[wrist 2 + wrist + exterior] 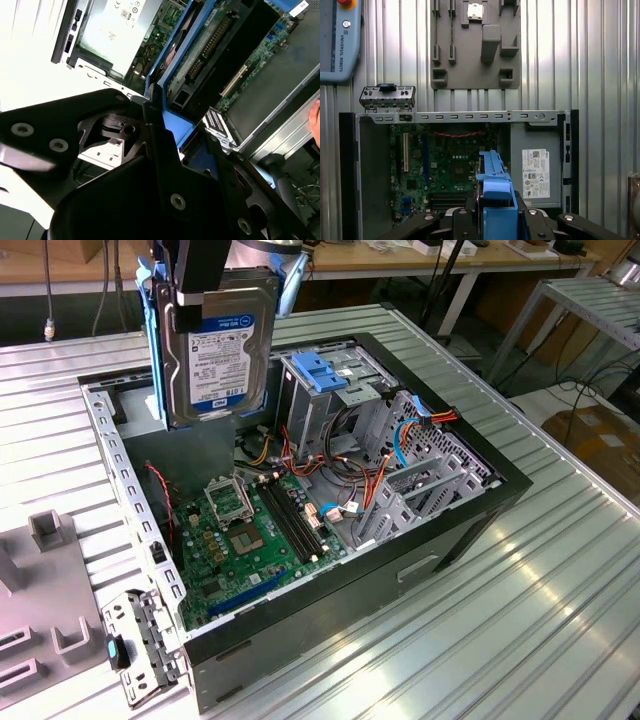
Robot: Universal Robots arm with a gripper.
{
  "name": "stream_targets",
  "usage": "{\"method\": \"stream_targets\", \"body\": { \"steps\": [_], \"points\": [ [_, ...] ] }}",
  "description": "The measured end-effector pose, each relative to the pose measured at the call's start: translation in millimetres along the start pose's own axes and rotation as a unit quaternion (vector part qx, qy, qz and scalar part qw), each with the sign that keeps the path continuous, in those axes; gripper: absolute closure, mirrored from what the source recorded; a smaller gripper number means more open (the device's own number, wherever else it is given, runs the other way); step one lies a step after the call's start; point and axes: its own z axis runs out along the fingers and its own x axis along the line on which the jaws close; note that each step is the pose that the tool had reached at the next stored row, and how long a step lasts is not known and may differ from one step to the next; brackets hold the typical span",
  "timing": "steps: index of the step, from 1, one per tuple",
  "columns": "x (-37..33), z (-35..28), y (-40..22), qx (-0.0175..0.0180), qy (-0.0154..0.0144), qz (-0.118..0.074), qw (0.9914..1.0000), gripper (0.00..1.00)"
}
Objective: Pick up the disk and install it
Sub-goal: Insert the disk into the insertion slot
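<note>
The disk [215, 350] hangs upright in the air over the back left of the open computer case [470, 510], its white and blue label facing the exterior camera and blue rails along its sides. My gripper [205, 285] is shut on its upper end. In the first wrist view the disk's blue rail [494, 192] sticks out between the black fingers [465, 225], above the motherboard [445, 165]. In the second wrist view the disk's underside [205, 45] and blue rail [175, 125] run out from the gripper body.
The metal drive cage with a light-blue bracket [322, 372] stands at the back of the case. The grey power supply [537, 172] lies beside the motherboard. A grey fixture plate [475, 45] and a teach pendant [337, 40] lie on the ribbed table, and a slot latch hinged to the case's edge is swung open over it. A hand [315, 120] is nearby.
</note>
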Motion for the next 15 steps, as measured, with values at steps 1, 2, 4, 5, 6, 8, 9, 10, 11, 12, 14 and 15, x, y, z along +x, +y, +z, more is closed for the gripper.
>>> {"method": "stream_targets", "body": {
  "steps": [1,2,4,5,6,8,9,10,11,12,14,15],
  "points": [
    [0.7,0.2,0.0,0.0,0.0002,0.0,1.0,0.63],
    [1.8,0.7,0.0,0.0001,0.0002,0.0,1.0,0.63],
    [3.2,1.1,-0.1,0.0,0.0005,0.0,1.0,0.63],
    [3.8,1.2,-0.1,0.0001,0.0005,0.0,1.0,0.63],
    [4.3,1.3,-0.2,0.0001,0.0006,0.0,1.0,0.63],
    [5.2,1.4,-0.2,0.0001,0.0006,0.0,1.0,0.63],
    [5.8,1.5,-0.2,0.0001,0.0006,0.0,1.0,0.63],
    [6.3,1.6,-0.2,0.0001,0.0006,0.0,1.0,0.63],
    [7.2,1.6,-0.2,0.0001,0.0006,0.0,1.0,0.63],
    [7.8,1.6,-0.2,0.0,0.0006,0.0,1.0,0.63],
    [9.9,1.8,-0.3,0.0,0.0006,0.0,1.0,0.63],
    [10.8,1.8,-0.3,0.0,0.0007,0.0,1.0,0.63]
  ]
}}
